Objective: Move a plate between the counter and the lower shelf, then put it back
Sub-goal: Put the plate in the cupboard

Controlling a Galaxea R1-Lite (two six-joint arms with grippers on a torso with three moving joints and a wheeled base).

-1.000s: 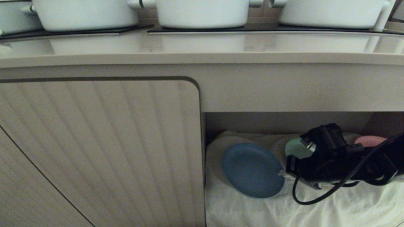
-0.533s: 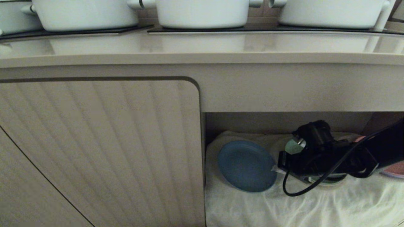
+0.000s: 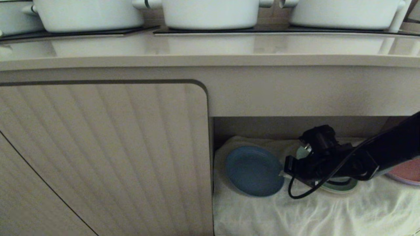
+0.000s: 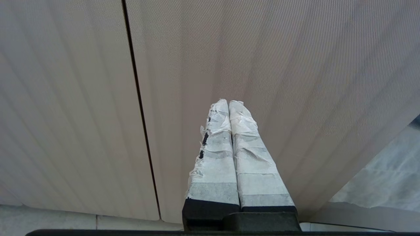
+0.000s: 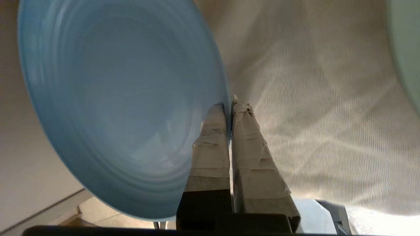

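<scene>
- While my right gripper (image 3: 283,173) pinches its rim, the plate (image 3: 253,170) sits tilted inside the lower shelf (image 3: 295,126): small, round, matte light blue.
- Wrinkled white cloth (image 3: 295,213) lies beneath.
- My left gripper (image 4: 228,105) is closed, empty.

light: dim, shelf recess shadowed | glare: glossy counter (image 3: 210,49) reflections | blur: slight

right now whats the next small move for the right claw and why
Probably lower the plate onto the white cloth and then open: the right claw is shut on its rim inside the lower shelf, beside the green plate.
</scene>
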